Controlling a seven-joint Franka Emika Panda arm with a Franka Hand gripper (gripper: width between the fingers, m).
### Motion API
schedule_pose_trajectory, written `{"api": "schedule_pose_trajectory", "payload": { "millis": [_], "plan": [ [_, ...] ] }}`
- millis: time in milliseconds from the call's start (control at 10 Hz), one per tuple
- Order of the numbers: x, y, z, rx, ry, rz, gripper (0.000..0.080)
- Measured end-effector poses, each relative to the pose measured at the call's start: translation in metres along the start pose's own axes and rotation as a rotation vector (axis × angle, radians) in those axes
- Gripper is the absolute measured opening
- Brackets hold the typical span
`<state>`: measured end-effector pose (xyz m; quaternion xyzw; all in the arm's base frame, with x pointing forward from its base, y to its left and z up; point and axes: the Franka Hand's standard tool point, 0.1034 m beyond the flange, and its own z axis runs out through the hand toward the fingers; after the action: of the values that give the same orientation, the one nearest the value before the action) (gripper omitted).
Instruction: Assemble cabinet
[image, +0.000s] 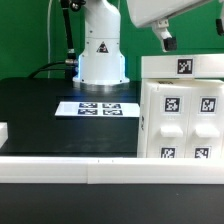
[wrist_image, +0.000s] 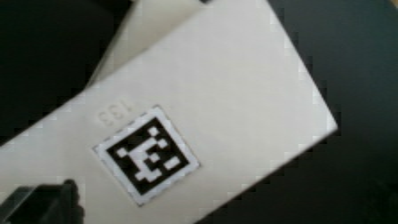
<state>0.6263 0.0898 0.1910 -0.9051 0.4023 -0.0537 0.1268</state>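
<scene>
The cabinet (image: 180, 115) is a large white box at the exterior view's right, with several black-and-white tags on its front face and one on its flat top (image: 185, 66). My gripper (image: 164, 38) hangs just above the cabinet's top, apart from it and holding nothing. In the wrist view the cabinet's white top panel (wrist_image: 214, 90) crosses the frame, with its tag (wrist_image: 151, 152) showing. Only one dark finger (wrist_image: 39, 203) shows at the frame's edge, well off centre, so the jaws stand open. The other finger is out of view.
The marker board (image: 98, 107) lies flat on the black table in front of the robot base (image: 100, 55). A long white border rail (image: 70, 166) runs along the near edge, with a short white piece (image: 3, 130) at the exterior view's left.
</scene>
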Motion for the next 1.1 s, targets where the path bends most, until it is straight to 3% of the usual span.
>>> {"api": "schedule_pose_trajectory", "payload": {
  "millis": [300, 900, 1100],
  "plan": [
    [-0.0072, -0.0092, 0.0026, -0.077, -0.022, -0.372, 0.0797],
    [-0.0038, -0.0078, 0.0038, -0.074, -0.038, -0.805, 0.0797],
    [-0.0062, -0.0098, 0.0058, -0.101, -0.029, -1.095, 0.0797]
  ]
}}
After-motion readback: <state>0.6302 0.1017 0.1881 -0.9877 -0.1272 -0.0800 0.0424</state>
